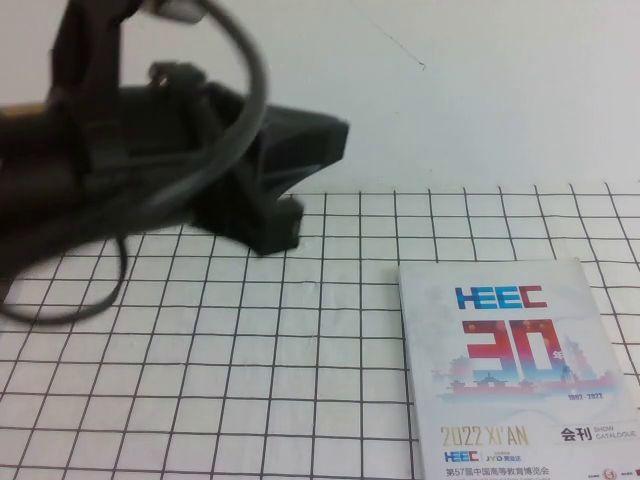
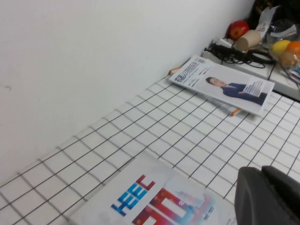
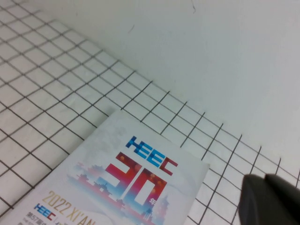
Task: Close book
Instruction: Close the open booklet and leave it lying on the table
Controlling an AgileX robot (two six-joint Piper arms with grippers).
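The book [image 1: 510, 370] lies closed and flat on the gridded table at the front right, its pale cover printed "HEEC 30" and "2022 XI'AN". My left arm [image 1: 150, 160] hangs raised over the table's back left, well away from the book. In the left wrist view the left gripper [image 2: 261, 169] is shut, empty, and held above the table beside the book [image 2: 154, 201]. The right gripper [image 3: 264, 177] is also shut and empty, hovering off the far corner of the book [image 3: 117, 178]. The right arm does not appear in the high view.
A second magazine [image 2: 222, 84] with a man's portrait lies by the white wall. Behind it are cables [image 2: 239, 54], a red apple [image 2: 238, 29] and yellow and orange fruit [image 2: 280, 47]. Bare gridded table [image 1: 250, 380] stretches left of the book.
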